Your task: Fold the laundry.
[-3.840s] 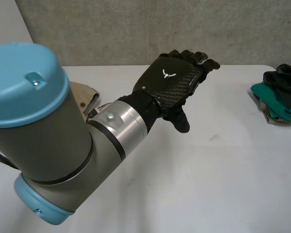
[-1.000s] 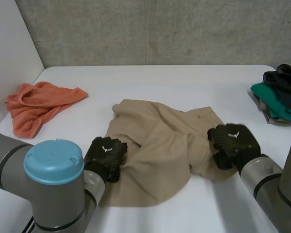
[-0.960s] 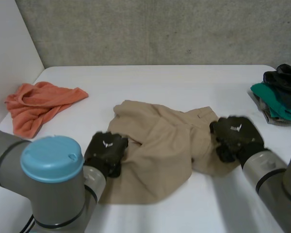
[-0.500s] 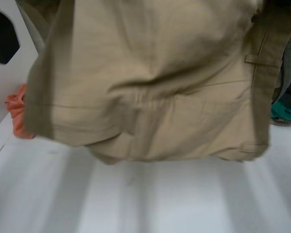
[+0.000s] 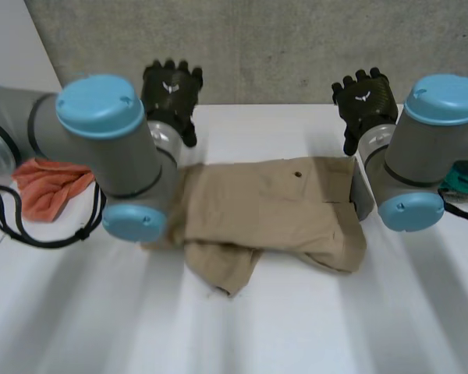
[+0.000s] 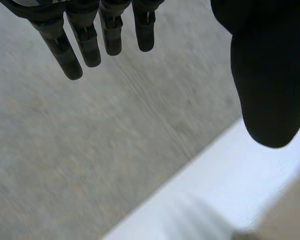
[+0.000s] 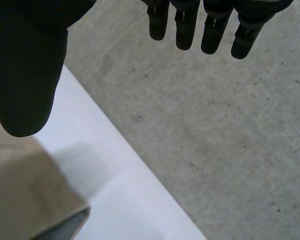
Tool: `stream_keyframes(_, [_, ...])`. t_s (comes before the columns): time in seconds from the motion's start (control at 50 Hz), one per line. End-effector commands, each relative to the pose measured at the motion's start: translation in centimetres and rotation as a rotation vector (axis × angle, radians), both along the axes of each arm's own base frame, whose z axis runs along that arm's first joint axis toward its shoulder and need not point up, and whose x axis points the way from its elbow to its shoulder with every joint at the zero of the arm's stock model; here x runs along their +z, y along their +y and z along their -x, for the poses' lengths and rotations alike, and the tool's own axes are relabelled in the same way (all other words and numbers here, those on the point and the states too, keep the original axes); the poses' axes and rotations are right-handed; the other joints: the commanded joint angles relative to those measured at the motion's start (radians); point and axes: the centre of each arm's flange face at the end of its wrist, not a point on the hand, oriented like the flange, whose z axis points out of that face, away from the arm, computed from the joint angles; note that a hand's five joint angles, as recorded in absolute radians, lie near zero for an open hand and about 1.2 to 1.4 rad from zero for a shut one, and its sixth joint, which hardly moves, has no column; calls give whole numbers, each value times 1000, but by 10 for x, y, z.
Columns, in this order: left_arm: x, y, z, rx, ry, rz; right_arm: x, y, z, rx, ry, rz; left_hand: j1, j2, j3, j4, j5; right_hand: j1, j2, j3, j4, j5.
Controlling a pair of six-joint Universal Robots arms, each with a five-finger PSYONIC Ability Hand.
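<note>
Tan trousers [image 5: 273,206] lie spread across the middle of the white table [image 5: 296,327], with one leg end folded under at the near side. My left hand [image 5: 170,87] hovers beyond the cloth's far left corner, fingers straight and holding nothing. My right hand [image 5: 364,97] hovers past the far right corner, also open and empty. In the left wrist view the left hand's fingers [image 6: 85,42] and thumb stand apart over the table's far edge. The right hand's fingers [image 7: 210,27] are spread in the right wrist view, and a corner of the trousers [image 7: 25,200] lies below the thumb.
An orange cloth [image 5: 43,187] lies crumpled at the table's left side, partly behind my left arm. A stack of green and dark clothes [image 5: 464,179] sits at the right edge behind my right arm. A grey wall [image 5: 296,47] runs along the table's far edge.
Both hands gripped the crumpled trousers a second ago, then lifted them up before the camera. Now the trousers lie flat and spread, and both hands have let go and moved to the far edge.
</note>
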Motion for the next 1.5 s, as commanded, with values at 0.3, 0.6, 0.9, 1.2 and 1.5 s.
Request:
stream_keyframes(0.3, [-45,69,-54,-22,-159,-226,-27,89,35,91,-23,-512,42,46,41,52,49,142,155,159,159,149])
stream_keyframes(0.6, [-107,55,-50,-41,-235,-351,-63,82,28,125,-49,-611,1162,1166,1161,1171,1169,1166,1179,1182,1182,1173])
stream_keyframes(0.9, [74,84,-62,-45,30,63,73,101,37,166,-74,-196,1163,1168,1162,1173,1170,1166,1179,1182,1182,1173])
stream_keyframes(1.2, [261,149,-110,-1,354,553,252,157,62,144,-232,355,1163,1168,1162,1173,1170,1166,1179,1182,1182,1173])
stream_keyframes(1.5, [166,19,-46,43,182,365,172,78,29,108,-171,133,1163,1168,1162,1173,1170,1166,1179,1182,1182,1173])
